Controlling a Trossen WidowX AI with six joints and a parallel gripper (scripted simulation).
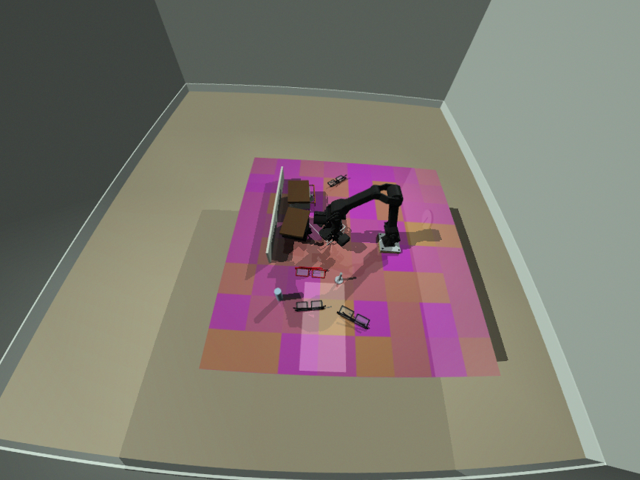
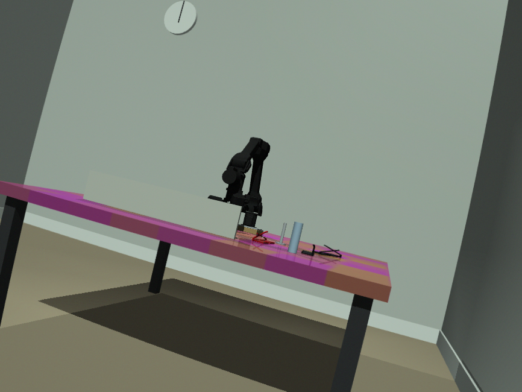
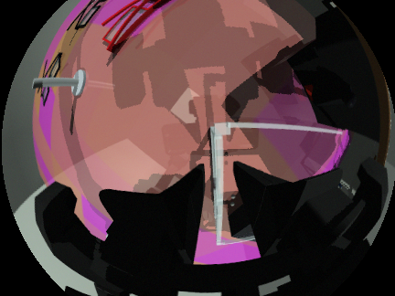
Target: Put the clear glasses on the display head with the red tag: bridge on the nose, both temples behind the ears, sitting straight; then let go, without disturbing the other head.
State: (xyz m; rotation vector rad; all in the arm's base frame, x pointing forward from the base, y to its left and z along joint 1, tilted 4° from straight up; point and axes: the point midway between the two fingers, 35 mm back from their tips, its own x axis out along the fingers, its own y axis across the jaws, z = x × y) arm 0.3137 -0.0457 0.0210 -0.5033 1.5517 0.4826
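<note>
Gripper (image 1: 334,238) (image 2: 229,198) (image 3: 218,165), black, one: fingers parted by a modest gap, a clear rim standing between them; we see no firm pinch on it.

Clear glasses (image 1: 314,228) (image 3: 219,183), one pair: at the gripper, off both heads, the rim upright between the fingertips in the wrist view, a pale bar running off to that view's right. We cannot tell what supports them.

Brown-topped blocks, two, which we take for the display heads: the nearer (image 1: 295,223), set askew just beside the gripper; the other (image 1: 298,190) behind it in the top view, an orange-brown frame (image 1: 313,193) at its side. A small red patch (image 3: 309,90) shows by the dark shape in the wrist view — whether it is the tag, we cannot tell.

Red glasses (image 1: 310,272) (image 2: 262,241) (image 3: 110,45), one pair, near a pale peg on a round foot (image 1: 338,279) (image 2: 283,234) (image 3: 80,82).

Pale upright panel (image 1: 275,214) (image 2: 160,204), one, beyond the blocks.

Blue-grey cylinder (image 1: 278,294) (image 2: 295,237), one, upright on the patchwork table (image 1: 240,350) (image 2: 295,269).

Black glasses, three pairs: one (image 1: 309,309) near the cylinder, one (image 1: 353,317) angled beside it, one (image 1: 337,180) well apart — past the arm.

Round clock (image 2: 180,17), one, on the wall.
</note>
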